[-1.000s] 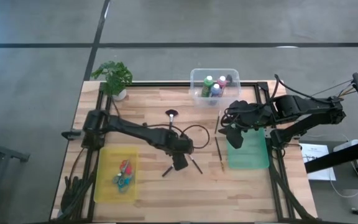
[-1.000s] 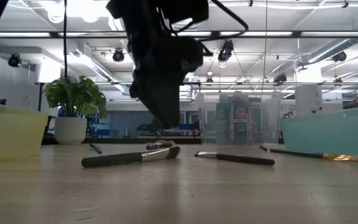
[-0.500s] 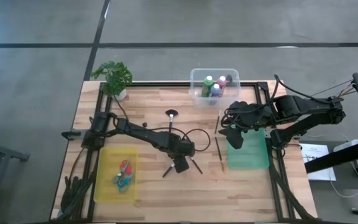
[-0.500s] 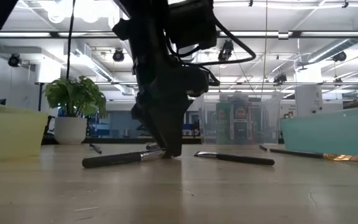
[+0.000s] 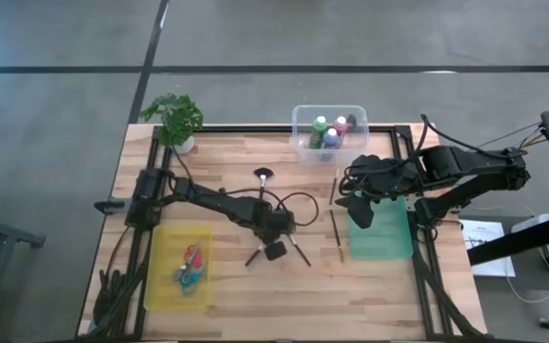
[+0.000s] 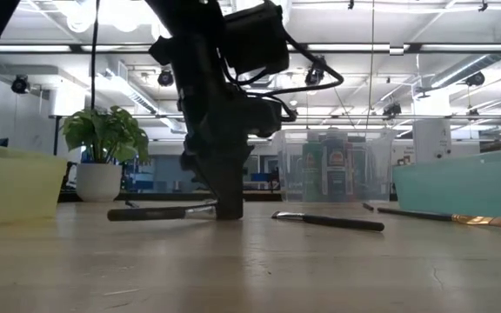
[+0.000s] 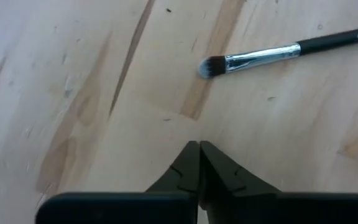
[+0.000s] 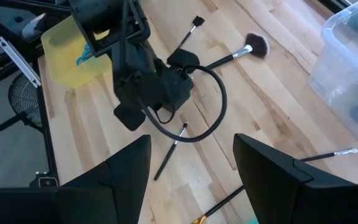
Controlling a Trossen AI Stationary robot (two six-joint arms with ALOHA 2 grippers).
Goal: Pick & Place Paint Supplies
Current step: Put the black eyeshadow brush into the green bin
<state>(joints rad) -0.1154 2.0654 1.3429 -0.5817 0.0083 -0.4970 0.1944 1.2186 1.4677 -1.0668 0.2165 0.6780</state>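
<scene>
While my left gripper (image 5: pixel 267 243) stands nose-down on the wooden table (image 5: pixel 227 295) near its middle, its fingers (image 7: pixel 194 171) are pressed together, and in my left wrist view I see nothing between them, only bare boards. In the low view the tips (image 6: pixel 229 209) touch the tabletop right at the end of a dark-handled brush (image 6: pixel 159 211) lying flat; whether they pinch its tip I cannot tell from there. A second dark brush (image 7: pixel 272 55) with a silver ferrule lies just beyond my closed fingers, apart from them.

My right gripper (image 5: pixel 355 205) waits above the back left corner of the green tray (image 5: pixel 384 238), fingers (image 8: pixel 272 171) spread wide, holding nothing.

A dark-handled brush (image 5: pixel 335 233) lies between my two grippers, just beside the green tray, with a thinner brush (image 5: pixel 334 183) above it. A fan-headed brush (image 5: pixel 261 179) lies toward the back. The paint bottles (image 5: pixel 327 131) stand in the clear bin (image 5: pixel 300 143) at the back edge, and the scissors (image 5: pixel 189 267) lie in the yellow tray (image 5: pixel 165 286) at the front left. A potted plant (image 5: pixel 174 119) sits at the back left corner
</scene>
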